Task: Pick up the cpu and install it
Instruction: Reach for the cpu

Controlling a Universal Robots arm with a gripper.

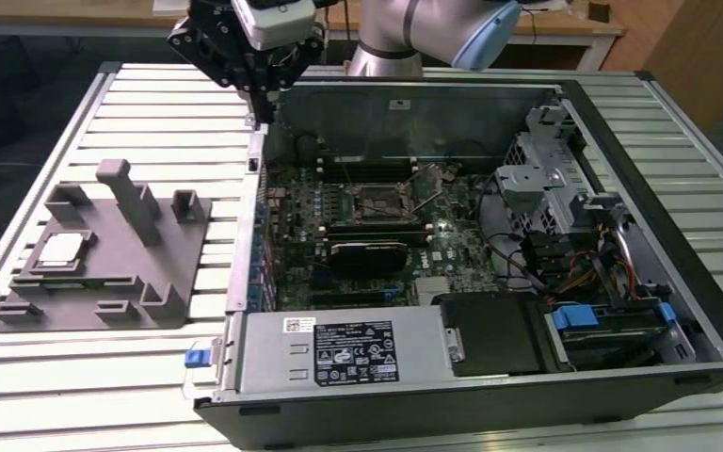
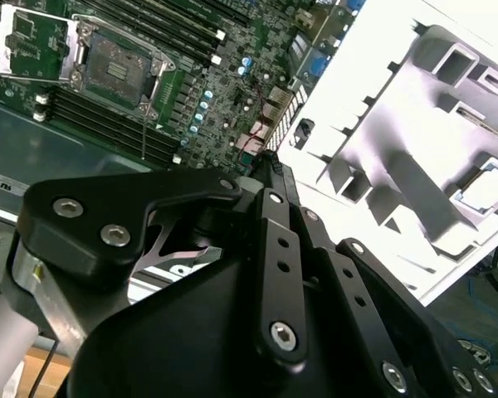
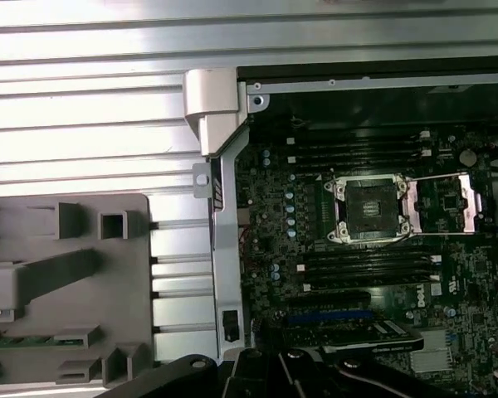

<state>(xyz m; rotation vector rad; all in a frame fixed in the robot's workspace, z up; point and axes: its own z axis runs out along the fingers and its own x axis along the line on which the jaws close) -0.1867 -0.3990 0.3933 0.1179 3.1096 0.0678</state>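
The cpu (image 1: 64, 247), a small pale square chip, lies flat in a recess of the grey plastic tray (image 1: 148, 282) on the table, to the exterior view's left of the open computer case. The second wrist view shows the cpu (image 2: 487, 189) in the tray (image 2: 415, 191) too. On the motherboard the socket (image 1: 375, 200) stands open and bare, its socket (image 3: 369, 211) frame flipped aside in the first wrist view. My gripper (image 1: 261, 99) hangs high above the case's far left corner, apart from the cpu and holding nothing I can see.
The black case (image 1: 663, 311) lies on its side on a slatted metal table (image 1: 35, 395). Inside are memory slots, a power supply box (image 1: 336, 353), drive cages and cables at the exterior view's right. The case's metal wall (image 3: 220, 207) separates tray and motherboard.
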